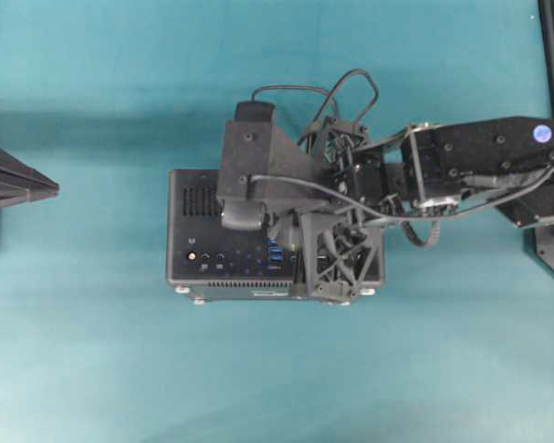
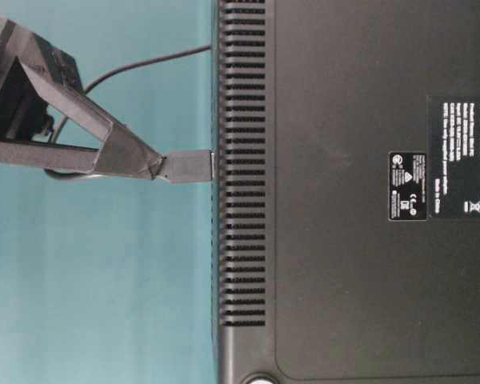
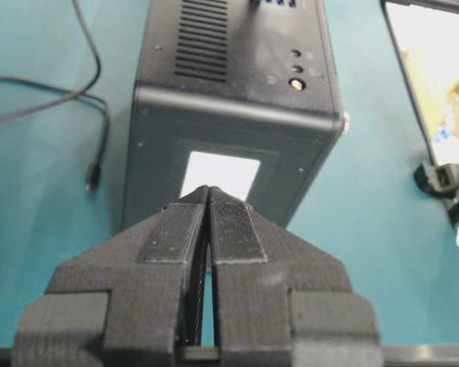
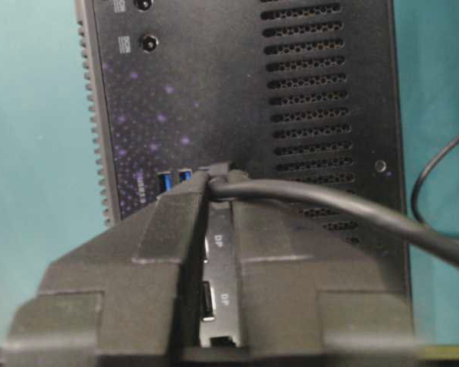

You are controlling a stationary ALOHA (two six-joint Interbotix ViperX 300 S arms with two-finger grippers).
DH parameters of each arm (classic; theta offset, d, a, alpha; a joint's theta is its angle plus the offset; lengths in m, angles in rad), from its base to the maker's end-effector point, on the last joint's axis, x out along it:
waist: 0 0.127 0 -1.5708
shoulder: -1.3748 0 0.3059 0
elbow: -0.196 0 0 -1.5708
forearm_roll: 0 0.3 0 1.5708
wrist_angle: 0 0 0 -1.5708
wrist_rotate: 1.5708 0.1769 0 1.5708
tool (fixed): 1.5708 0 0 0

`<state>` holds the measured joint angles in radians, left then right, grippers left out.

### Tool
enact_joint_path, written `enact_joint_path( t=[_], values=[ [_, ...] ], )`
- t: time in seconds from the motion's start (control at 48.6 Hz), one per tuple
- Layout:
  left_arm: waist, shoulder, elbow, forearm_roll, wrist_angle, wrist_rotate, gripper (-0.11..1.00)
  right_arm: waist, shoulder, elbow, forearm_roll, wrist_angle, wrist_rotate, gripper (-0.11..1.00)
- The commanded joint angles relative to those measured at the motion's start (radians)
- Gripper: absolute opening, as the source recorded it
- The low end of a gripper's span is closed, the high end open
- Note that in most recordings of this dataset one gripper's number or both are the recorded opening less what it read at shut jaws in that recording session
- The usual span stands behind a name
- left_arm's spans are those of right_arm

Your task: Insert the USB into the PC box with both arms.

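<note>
One USB (image 2: 184, 166), one PC box (image 2: 360, 192)

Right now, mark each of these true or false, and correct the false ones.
1. The USB plug meets the PC box. True.
2. The left gripper is wide open. False: its fingers are pressed together.
3. The right gripper is at the plug. True.
4. The PC box sits on a red surface. False: the table is teal.
5. The PC box has blue ports. True.
</note>
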<state>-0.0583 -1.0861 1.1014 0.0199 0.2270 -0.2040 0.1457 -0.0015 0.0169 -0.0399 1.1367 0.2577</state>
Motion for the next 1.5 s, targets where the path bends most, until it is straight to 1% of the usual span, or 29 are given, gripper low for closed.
enact_joint_path(
  t=[0.0,0.041,0.103,0.165,0.329,0.515,0.659,0.844,0.927,1.133,1.483],
  values=[
    [-0.002,0.006,-0.014,0.002,-0.009,0.000,0.00,0.005,-0.008,-0.015,0.003,0.003,0.008,0.33],
    [-0.002,0.006,-0.014,0.002,-0.009,0.000,0.00,0.005,-0.008,-0.020,0.002,0.003,0.008,0.41],
    [-0.003,0.006,-0.012,0.002,-0.009,0.000,0.00,0.005,-0.008,-0.028,-0.003,0.009,0.009,0.50],
    [-0.002,0.006,-0.014,0.002,-0.011,0.000,0.00,0.006,-0.009,-0.034,-0.012,0.015,0.009,0.54],
    [-0.002,0.005,-0.014,0.002,-0.015,0.000,0.00,0.015,-0.011,-0.054,-0.043,0.048,0.009,0.54],
    [-0.002,-0.037,-0.018,0.002,-0.040,0.002,0.00,0.021,-0.025,-0.060,-0.044,0.098,0.009,0.54],
    [-0.002,-0.069,-0.012,0.002,-0.048,0.008,0.00,0.021,-0.057,-0.058,-0.046,0.092,0.012,0.54],
    [-0.002,-0.060,-0.012,0.002,-0.048,0.015,0.00,0.021,-0.112,-0.048,-0.069,0.086,0.014,0.54],
    [-0.002,-0.054,-0.012,0.002,-0.048,0.017,0.00,0.021,-0.137,-0.035,-0.071,0.086,0.014,0.54],
    [-0.003,-0.063,-0.018,0.002,-0.054,0.018,0.00,0.031,-0.221,0.041,-0.071,0.058,0.014,0.54],
    [-0.002,-0.066,-0.026,0.003,-0.057,0.018,0.00,0.032,-0.417,0.238,-0.066,-0.167,0.018,0.54]
  ],
)
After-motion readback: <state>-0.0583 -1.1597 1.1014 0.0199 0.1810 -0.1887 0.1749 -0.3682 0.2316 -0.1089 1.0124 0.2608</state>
